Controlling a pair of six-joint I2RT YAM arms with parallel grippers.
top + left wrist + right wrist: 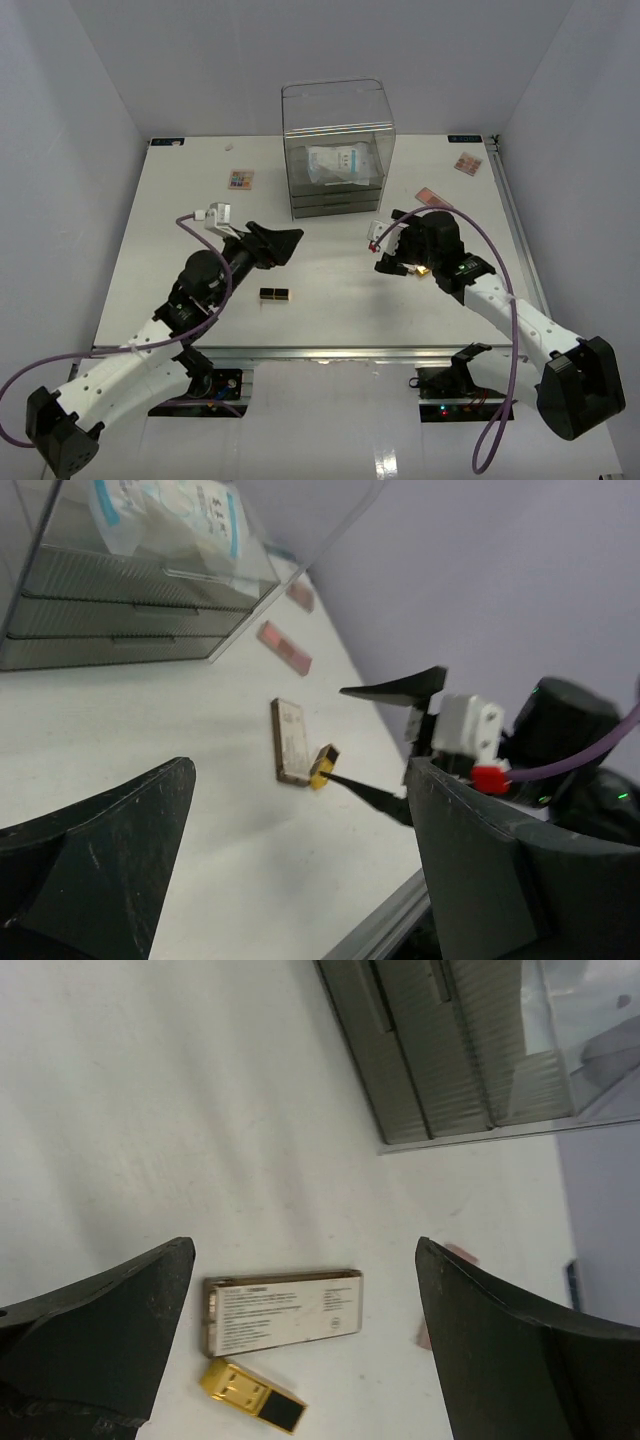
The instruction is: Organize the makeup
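My right gripper is open and hovers over a flat gold-edged compact that lies label side up, with a small gold-and-black tube beside it. Both lie on the table, well below my open fingers. The left wrist view shows the compact and the tube too. My left gripper is open and empty, above the table left of centre. A black-and-gold lipstick tube lies near the front. A multicolour palette lies at the back left, and pink palettes lie at the right.
The clear acrylic drawer box stands at the back centre, with a pale-blue sachet packet in its top part and its drawers shut. White walls enclose the table on three sides. A metal rail runs along the front edge.
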